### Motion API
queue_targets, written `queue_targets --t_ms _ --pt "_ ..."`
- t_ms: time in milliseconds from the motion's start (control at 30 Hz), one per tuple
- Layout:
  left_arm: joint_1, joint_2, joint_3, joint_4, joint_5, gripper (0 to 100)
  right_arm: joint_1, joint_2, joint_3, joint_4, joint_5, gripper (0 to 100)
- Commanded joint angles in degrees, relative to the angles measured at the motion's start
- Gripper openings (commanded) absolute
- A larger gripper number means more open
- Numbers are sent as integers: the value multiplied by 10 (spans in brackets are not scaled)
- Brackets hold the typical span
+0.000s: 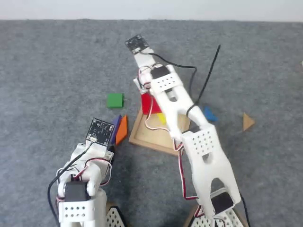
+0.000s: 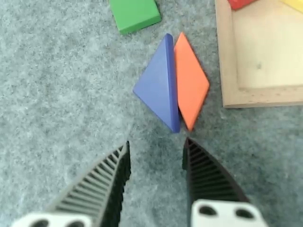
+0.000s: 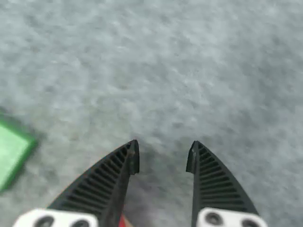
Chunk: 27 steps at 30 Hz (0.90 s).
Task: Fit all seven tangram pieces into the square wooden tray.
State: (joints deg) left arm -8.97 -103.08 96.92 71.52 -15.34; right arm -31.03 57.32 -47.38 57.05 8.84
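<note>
— How is the left gripper [image 2: 156,145] held?

— Its jaws are held moderately apart, and nothing is gripped between them. It is poised low over the grey mat [image 2: 57,94], just short of the near tips of a purple triangle [image 2: 158,85] and an orange parallelogram [image 2: 191,82], which are laid edge to edge, touching.

— And the right gripper [image 3: 164,146]?

— It is likewise parted, with nothing held. Grey mat is seen beneath it, and the green square [image 3: 12,151] is seen off to one side, apart from the fingers.

— Where is the wooden tray [image 1: 142,137] found?

— In the high view it is set near the middle of the mat, partly covered by the right arm. The orange parallelogram lies just beside its left rim. A red piece [image 1: 147,104] and a yellow piece [image 1: 162,118] are seen inside it, the red towards its far corner. How they are seated cannot be told, since the arm lies across them.

— What is placed outside the tray?

— The green square is found beyond its left side, near but not touching. A blue triangle [image 1: 209,114] is seen just right of the tray, and a tan triangle [image 1: 247,121] farther right, well apart.
</note>
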Motion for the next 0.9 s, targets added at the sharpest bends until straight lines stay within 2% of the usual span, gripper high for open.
queue_targets --t_ms 0,267,533,733,867 --pt "-4 -7 -5 4 -4 170 -27 -9 -57 46 -4 181" --pt "-4 -7 -5 4 -4 170 -25 -10 -60 123 -4 181" --pt "-4 -7 -5 4 -4 170 -61 -26 -57 154 11 177" --pt "-4 -7 -5 4 -4 170 -62 -54 -57 168 7 175" --pt "-4 -7 -5 4 -4 170 -65 -70 -57 184 -8 134"
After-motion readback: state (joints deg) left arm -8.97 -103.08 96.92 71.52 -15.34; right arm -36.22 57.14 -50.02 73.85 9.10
